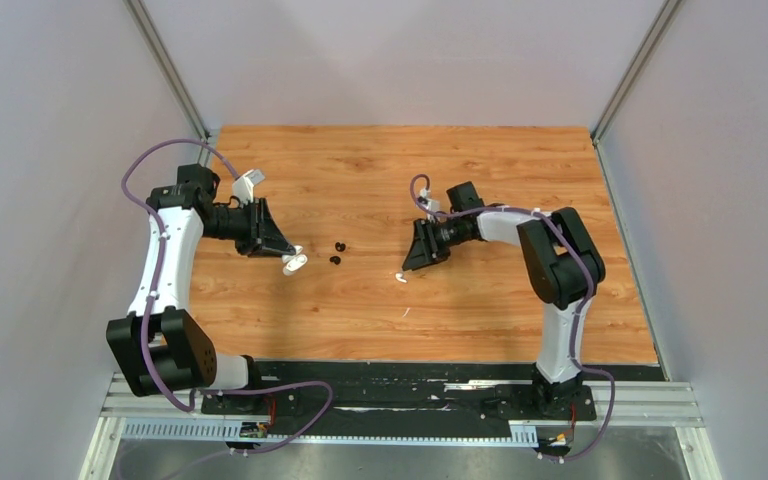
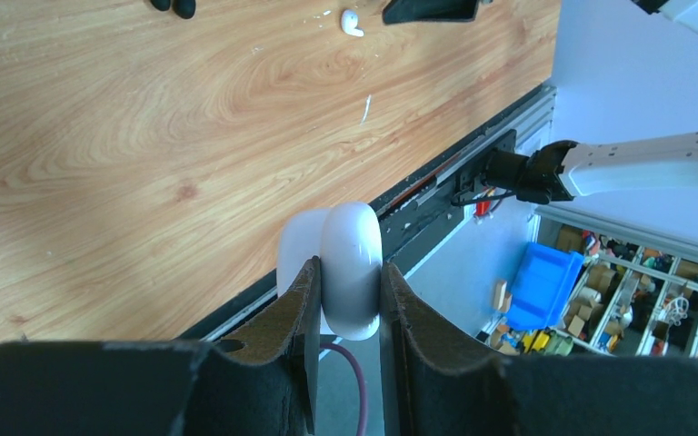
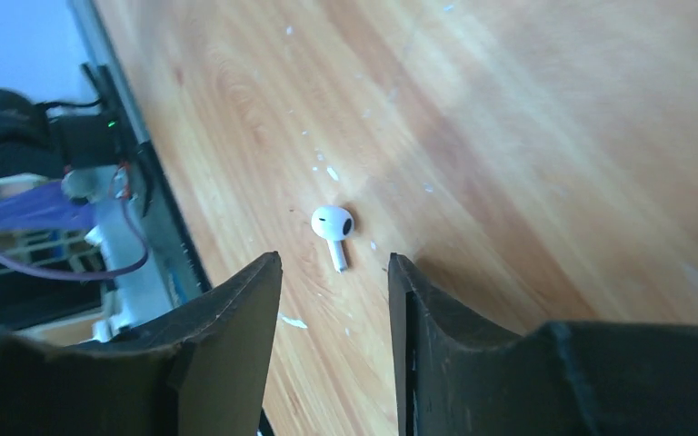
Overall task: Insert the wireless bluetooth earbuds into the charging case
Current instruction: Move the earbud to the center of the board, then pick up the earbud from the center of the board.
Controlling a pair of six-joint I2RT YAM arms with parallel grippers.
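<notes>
Left wrist view, left hand [image 2: 350,266] clamped on charging case [image 2: 353,232], right hand [image 3: 334,261] parted, empty, near earbud [image 3: 331,223]

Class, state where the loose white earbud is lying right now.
In the top view, the earbud lies ungripped near the middle of the wooden table, just off the tips of the right tool; two small black objects sit to its left.

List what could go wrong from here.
1. The earbud lies loose on the table ahead of the open right gripper; its glossy body could squirt away as the jaws close.
2. The left gripper pinches the charging case by its smooth sides, so pressing an earbud in may twist or slip it.
</notes>
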